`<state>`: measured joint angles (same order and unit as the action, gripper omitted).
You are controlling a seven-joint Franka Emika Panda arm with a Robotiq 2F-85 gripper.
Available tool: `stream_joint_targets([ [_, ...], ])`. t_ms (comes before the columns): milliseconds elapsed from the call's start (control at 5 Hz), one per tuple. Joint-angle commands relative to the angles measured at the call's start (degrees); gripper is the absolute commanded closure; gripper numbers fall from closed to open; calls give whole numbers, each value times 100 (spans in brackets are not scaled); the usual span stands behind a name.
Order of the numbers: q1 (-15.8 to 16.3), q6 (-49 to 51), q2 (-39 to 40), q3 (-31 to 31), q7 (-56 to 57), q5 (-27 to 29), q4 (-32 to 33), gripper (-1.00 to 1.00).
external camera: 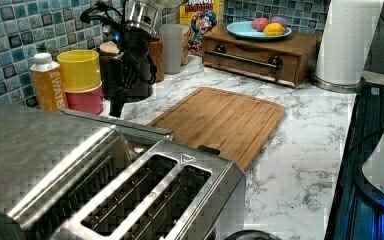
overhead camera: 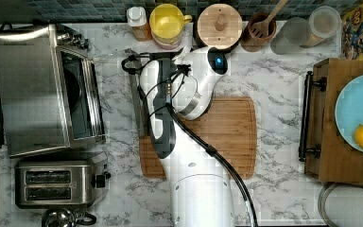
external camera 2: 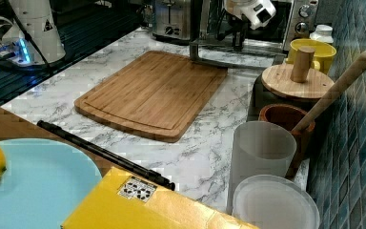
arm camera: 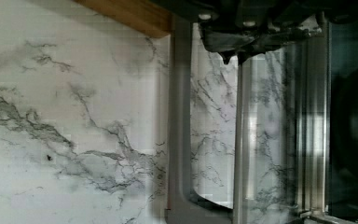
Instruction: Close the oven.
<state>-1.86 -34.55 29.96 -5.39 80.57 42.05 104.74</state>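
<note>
The oven (overhead camera: 30, 92) stands at the top view's left, with its dark inside (arm camera: 354, 121) exposed. Its glass door (overhead camera: 116, 94) lies folded down flat over the marble counter. The long bar handle (overhead camera: 135, 106) runs along the door's outer edge, next to the cutting board. My arm (overhead camera: 170, 94) reaches over that door. The gripper (arm camera: 233, 58) points down, shut, with nothing between its fingertips. It hangs just over the glass (arm camera: 209, 126), between the handle (arm camera: 179, 116) and the door's steel frame. The left view has the gripper (external camera: 116, 107) above the handle (external camera: 130, 129), and the right view has the gripper (external camera 2: 238, 38) over the door (external camera 2: 228, 52).
A two-slot toaster (overhead camera: 56, 183) sits beside the oven. The wooden cutting board (overhead camera: 227, 132) lies past the door handle. A bottle (overhead camera: 139, 21), a yellow cup (overhead camera: 168, 23) and jars (overhead camera: 220, 23) line the tiled wall. A wooden drawer box (overhead camera: 328, 85) with a blue plate stands at the top view's right.
</note>
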Motion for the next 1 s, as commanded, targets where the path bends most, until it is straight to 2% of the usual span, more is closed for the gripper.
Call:
stream_joint_targets([
  [200,258,-184,-146,244,-373,-444,-358,100],
  [400,352,276,-4,207,-221,-480,-542,100],
  [600,551,473,30,196,-232,-679,-454,100],
  [1000,580,227,-227,53,-254,-213,-125,100],
])
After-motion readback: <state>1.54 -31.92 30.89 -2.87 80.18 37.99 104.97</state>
